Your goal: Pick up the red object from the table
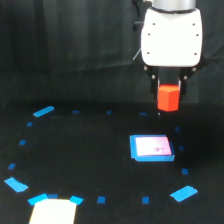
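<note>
The red object (168,97) is a small red-orange hexagonal block. It hangs between the dark fingers of my gripper (168,92), which is shut on it under the white arm head (171,37). The block is held in the air, clear of the black table (85,160), above and a little to the exterior view's right of the flat white-pink card with a blue border (151,148).
Small blue tape marks form a ring on the table, with larger blue pieces at the left (43,111), lower left (16,185) and lower right (183,193). A pale cream card with blue tape at its corners (52,210) sits at the bottom edge. A dark curtain hangs behind.
</note>
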You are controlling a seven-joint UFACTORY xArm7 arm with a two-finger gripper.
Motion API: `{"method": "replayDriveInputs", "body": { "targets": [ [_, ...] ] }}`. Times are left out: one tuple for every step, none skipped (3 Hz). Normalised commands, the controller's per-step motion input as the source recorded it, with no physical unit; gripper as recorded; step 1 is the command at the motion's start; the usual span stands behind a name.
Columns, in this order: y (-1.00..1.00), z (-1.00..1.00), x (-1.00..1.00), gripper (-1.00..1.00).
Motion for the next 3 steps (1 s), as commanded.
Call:
{"method": "replayDriveInputs", "body": {
  "targets": [
    [0.08, 0.04, 0.04, -0.95],
    [-0.14, 0.9, -0.81, -1.0],
    [0.12, -0.34, -0.12, -1.0]
  ]
}}
